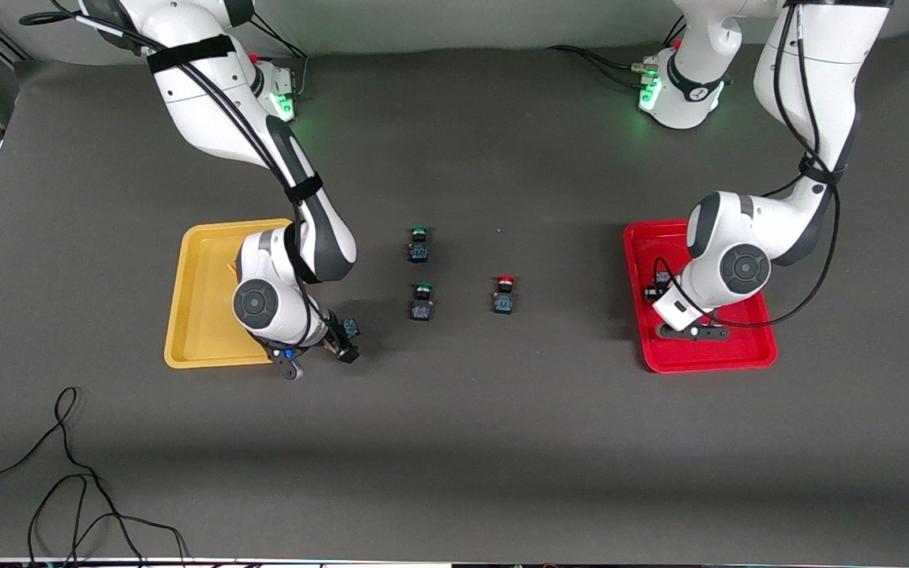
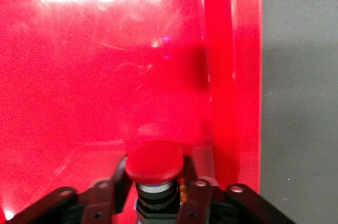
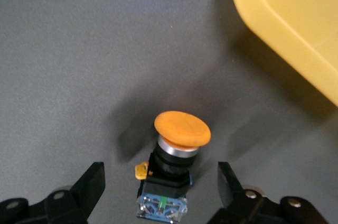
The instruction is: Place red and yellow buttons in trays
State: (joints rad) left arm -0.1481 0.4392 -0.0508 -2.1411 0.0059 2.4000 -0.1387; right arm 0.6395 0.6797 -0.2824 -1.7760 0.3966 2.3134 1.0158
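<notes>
Straddling yellow button (image 3: 179, 155), right gripper (image 3: 161, 189) open beside yellow tray (image 3: 296, 28).

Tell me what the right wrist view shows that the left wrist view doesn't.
Only the right wrist view shows an orange-capped button standing on the dark table, between the open fingers of the right gripper, with a corner of the yellow tray beside it.

Only the left wrist view shows the red tray and a red-capped button over its floor, with the left gripper fingers close against the button's body.

Both show one button framed by its own gripper, a tray and dark table.
</notes>
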